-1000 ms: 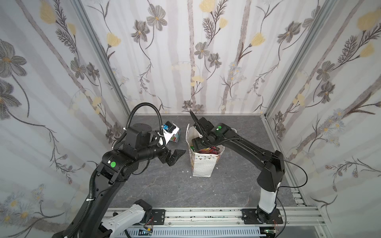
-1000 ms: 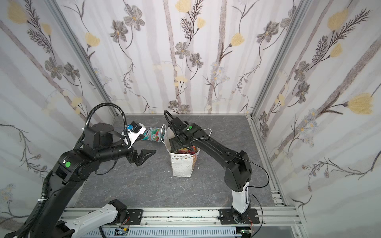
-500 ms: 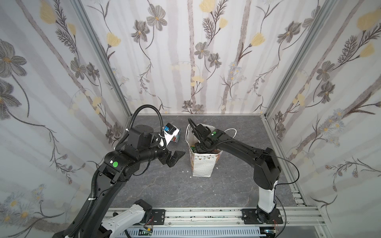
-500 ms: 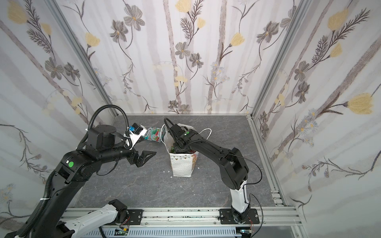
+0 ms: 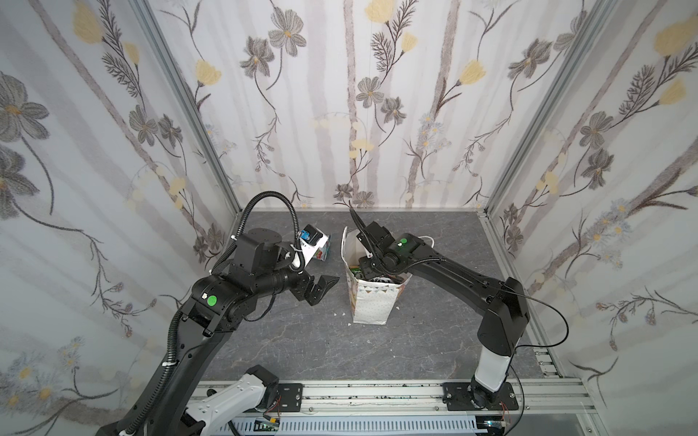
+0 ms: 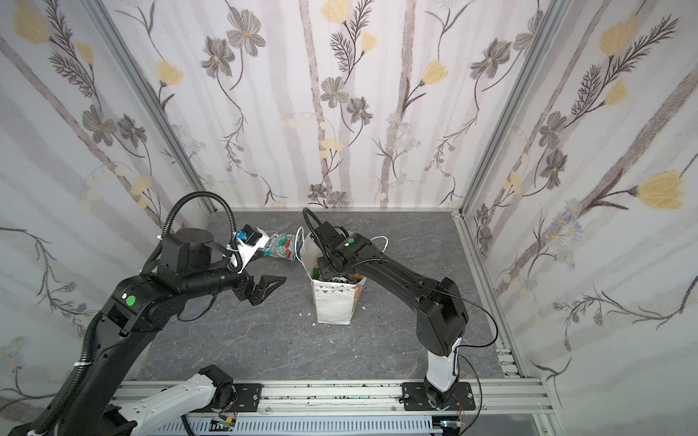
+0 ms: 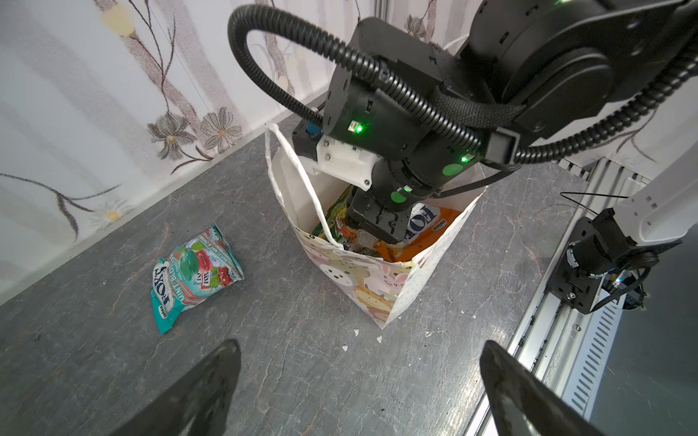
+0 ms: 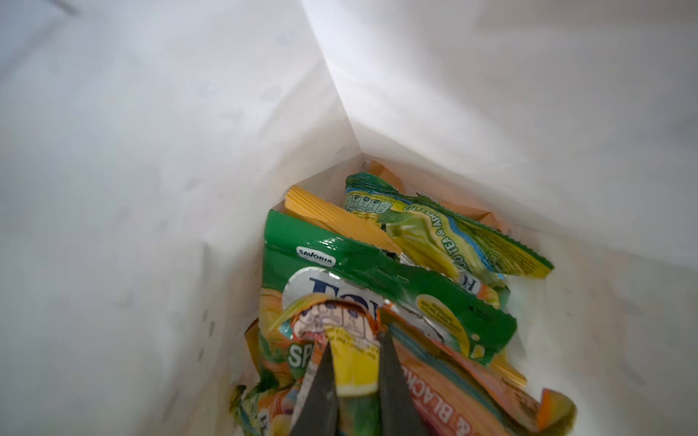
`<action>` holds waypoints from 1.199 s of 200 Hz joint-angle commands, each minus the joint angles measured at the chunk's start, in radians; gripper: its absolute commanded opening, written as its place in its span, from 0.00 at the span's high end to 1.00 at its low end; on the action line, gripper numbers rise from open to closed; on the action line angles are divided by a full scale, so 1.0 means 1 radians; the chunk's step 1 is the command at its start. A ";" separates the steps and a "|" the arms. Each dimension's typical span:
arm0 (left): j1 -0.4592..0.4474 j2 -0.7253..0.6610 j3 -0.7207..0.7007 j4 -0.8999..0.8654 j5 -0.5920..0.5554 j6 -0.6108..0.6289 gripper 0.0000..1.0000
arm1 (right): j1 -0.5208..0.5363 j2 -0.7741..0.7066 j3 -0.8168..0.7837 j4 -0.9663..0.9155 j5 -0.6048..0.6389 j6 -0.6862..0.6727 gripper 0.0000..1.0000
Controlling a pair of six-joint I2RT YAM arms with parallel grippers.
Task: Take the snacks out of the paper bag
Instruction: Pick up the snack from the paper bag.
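Note:
The white paper bag [image 5: 372,305] [image 6: 334,304] [image 7: 381,281] stands upright mid-table. My right arm reaches down into its mouth, so the right gripper is partly hidden in both top views. Inside the bag, the right gripper [image 8: 355,339] is shut on the crumpled top of a yellow-orange snack packet [image 8: 340,321]. Around it lie a green packet [image 8: 377,271], a green-yellow packet [image 8: 434,234] and an orange one [image 8: 445,396]. A teal-pink snack [image 7: 194,271] [image 6: 281,245] lies flat on the table left of the bag. My left gripper [image 7: 360,347] [image 5: 321,288] hovers open and empty left of the bag.
Small white paper scraps [image 7: 355,332] dot the grey tabletop near the bag's foot. The bag's cord handle [image 7: 302,181] hangs over its rim. A metal rail [image 5: 377,392] runs along the front edge. Flowered walls close in the left, back and right sides.
My right gripper has gone deeper into the bag and its jaws have shut on the yellow-orange packet. The left arm has barely moved and stays open.

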 commanded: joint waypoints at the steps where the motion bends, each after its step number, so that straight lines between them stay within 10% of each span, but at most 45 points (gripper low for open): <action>1: 0.000 -0.002 0.008 0.023 0.000 -0.004 0.00 | 0.002 -0.029 0.023 0.013 0.011 0.013 1.00; 187: -0.001 -0.011 0.002 0.060 0.001 -0.025 0.00 | 0.001 -0.207 0.162 0.054 0.028 0.055 1.00; 240: -0.001 -0.011 0.010 0.222 0.007 -0.269 0.00 | 0.033 -0.302 0.169 0.157 0.046 0.049 1.00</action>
